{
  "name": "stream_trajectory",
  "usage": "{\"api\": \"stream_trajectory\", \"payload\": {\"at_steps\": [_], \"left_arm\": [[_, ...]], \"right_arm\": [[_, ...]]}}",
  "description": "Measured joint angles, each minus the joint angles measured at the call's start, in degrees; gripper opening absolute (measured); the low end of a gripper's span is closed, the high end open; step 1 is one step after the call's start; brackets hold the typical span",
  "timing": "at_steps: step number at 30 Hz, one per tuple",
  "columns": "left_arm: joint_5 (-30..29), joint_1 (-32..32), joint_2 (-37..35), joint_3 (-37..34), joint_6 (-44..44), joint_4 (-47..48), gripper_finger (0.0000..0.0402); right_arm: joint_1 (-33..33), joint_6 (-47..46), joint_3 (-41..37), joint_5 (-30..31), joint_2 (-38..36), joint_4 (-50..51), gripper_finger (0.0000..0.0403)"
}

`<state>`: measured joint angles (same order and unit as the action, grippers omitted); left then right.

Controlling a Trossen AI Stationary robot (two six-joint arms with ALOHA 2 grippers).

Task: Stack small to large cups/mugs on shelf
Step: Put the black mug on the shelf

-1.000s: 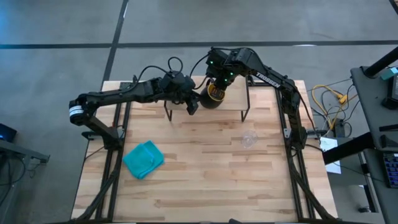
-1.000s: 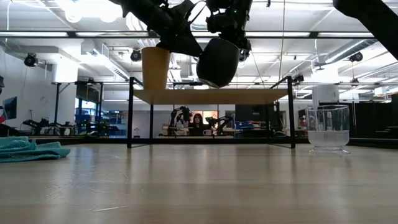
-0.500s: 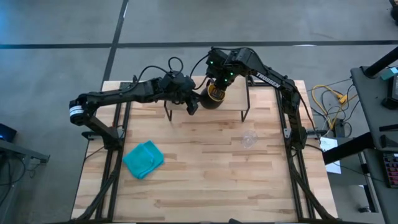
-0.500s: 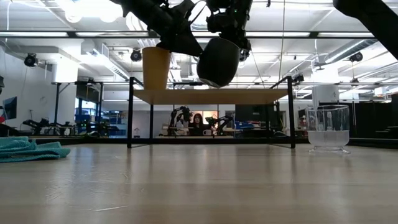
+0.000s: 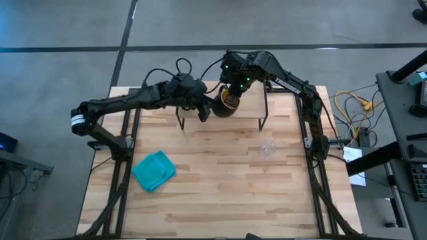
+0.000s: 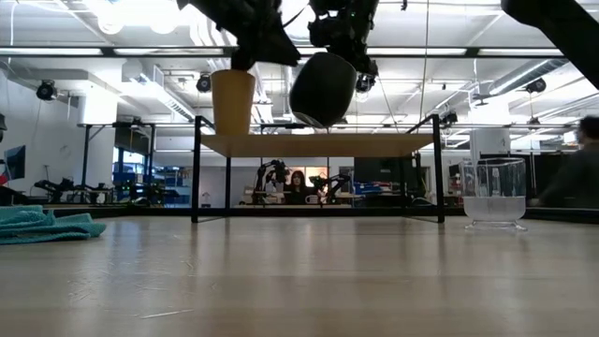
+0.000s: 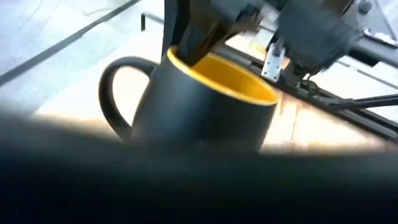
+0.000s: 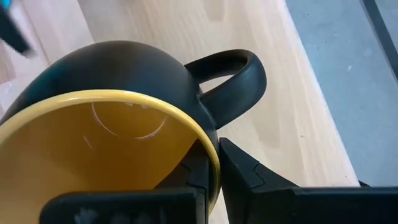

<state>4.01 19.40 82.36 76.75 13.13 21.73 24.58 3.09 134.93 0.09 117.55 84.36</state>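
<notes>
The dark mug [image 5: 225, 107] with a yellow-orange inside hangs tilted above the shelf [image 6: 318, 144], held by my right gripper [image 8: 214, 163], which is shut on it. It fills the left wrist view [image 7: 199, 106] and, in the low view, sits right of the cup [image 6: 323, 89]. The handleless yellow-orange cup [image 6: 233, 101] stands upright on its base on the shelf's left part. My left gripper [image 6: 248, 47] is right above that cup. From above, the left arm [image 5: 190, 93] hides the cup. The clear glass [image 5: 267, 148] [image 6: 493, 194] stands on the table, right of the shelf. My right gripper pinches the mug's rim [image 8: 211, 158] beside the handle [image 8: 233, 74], one finger inside the mug and one outside. It comes from above, pointing down. The mug is lifted clear of the shelf and hangs tilted below the fingers.
A teal cloth [image 5: 154, 170] lies on the table's left near part, also at the left edge of the low view [image 6: 42, 225]. The shelf's thin black legs [image 5: 180, 123] stand on the far middle of the table. A person [image 6: 585, 178] shows far off in the room.
My right gripper has stayed still, holding the mug. My left arm has drawn a little upward, above the cup. The cup has stayed on the shelf.
</notes>
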Motion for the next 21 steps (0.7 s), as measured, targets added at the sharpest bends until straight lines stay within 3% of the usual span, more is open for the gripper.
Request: {"api": "stream_trajectory", "payload": {"at_steps": [21], "left_arm": [[-1.0, 0.1, -10.4, 0.1, -0.8, 1.6, 0.0063]], "right_arm": [[-2.4, -2.5, 0.0, 1.0, 0.1, 5.1, 0.0013]]}}
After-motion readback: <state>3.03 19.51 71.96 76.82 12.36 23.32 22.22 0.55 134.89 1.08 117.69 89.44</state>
